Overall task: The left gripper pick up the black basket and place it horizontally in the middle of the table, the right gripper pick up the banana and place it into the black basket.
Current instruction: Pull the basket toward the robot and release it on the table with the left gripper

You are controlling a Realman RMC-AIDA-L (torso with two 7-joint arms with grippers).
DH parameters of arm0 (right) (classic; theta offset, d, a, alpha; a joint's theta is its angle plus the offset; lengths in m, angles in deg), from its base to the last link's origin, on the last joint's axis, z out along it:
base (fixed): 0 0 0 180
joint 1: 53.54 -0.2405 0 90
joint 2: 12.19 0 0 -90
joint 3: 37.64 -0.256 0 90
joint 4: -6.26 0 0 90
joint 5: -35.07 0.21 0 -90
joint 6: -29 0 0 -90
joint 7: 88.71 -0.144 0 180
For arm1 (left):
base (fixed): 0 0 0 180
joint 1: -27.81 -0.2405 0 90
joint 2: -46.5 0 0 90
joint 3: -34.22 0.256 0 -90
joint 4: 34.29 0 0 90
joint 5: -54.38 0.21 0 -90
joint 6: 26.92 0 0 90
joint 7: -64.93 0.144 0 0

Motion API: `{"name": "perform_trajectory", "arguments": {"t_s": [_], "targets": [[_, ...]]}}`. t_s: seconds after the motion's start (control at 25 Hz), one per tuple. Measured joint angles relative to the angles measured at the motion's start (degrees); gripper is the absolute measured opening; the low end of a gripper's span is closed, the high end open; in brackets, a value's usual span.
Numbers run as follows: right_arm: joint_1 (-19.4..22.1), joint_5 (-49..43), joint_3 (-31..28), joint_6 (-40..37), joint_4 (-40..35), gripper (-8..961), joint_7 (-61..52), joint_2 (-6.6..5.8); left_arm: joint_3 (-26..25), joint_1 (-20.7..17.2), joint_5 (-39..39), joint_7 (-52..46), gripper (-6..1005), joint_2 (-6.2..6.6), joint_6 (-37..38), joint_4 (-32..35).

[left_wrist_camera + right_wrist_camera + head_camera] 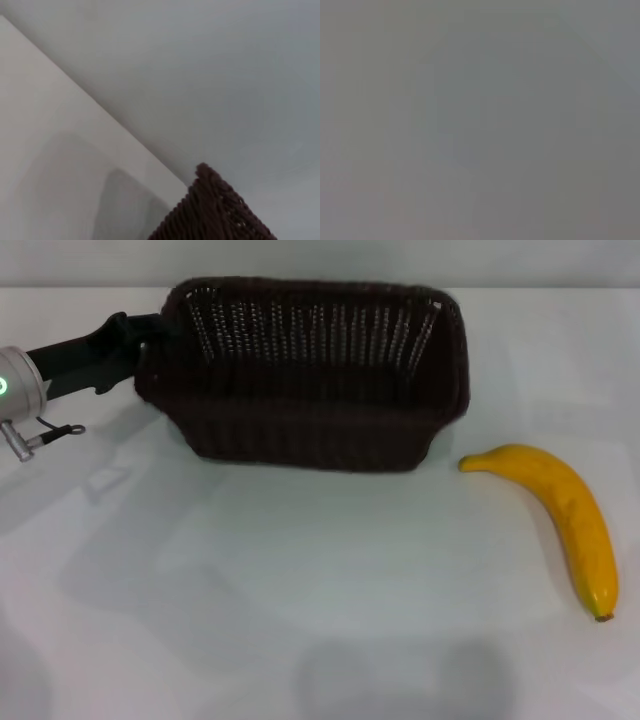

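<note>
The black basket [310, 390] lies lengthwise across the back middle of the white table [300, 570], its opening facing up. My left gripper [160, 335] comes in from the left and is opening at the braided rim at the basket's left end; its fingertips blend into the dark weave. One corner of the basket [215, 210] shows close up in the left wrist view. The yellow banana [560, 515] lies on the table to the right of the basket, apart from it, its stem end pointing at the basket's front right corner. The right gripper is out of view.
The left arm's silver wrist [20, 385], with a green light and thin wires, sits at the left edge. The table's far edge runs just behind the basket. The right wrist view shows only flat grey.
</note>
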Motion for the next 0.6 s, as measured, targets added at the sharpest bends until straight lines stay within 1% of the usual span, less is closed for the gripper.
{"name": "perform_trajectory", "arguments": {"t_s": [0.12, 0.56, 0.6], "targets": [[0.0, 0.0, 0.0, 0.0, 0.0, 725, 0.0, -0.13, 0.0, -0.4, 0.0, 0.0, 435, -0.03, 0.0, 0.1], [0.0, 0.0, -0.3, 0.0, 0.0, 725, 0.1, -0.19, 0.0, 0.0, 0.1, 0.4, 664, 0.06, -0.3, 0.7], [0.0, 0.0, -0.5, 0.1, 0.0, 725, 0.1, -0.18, 0.0, -0.1, 0.1, 0.4, 707, 0.14, -0.4, 0.7]]}}
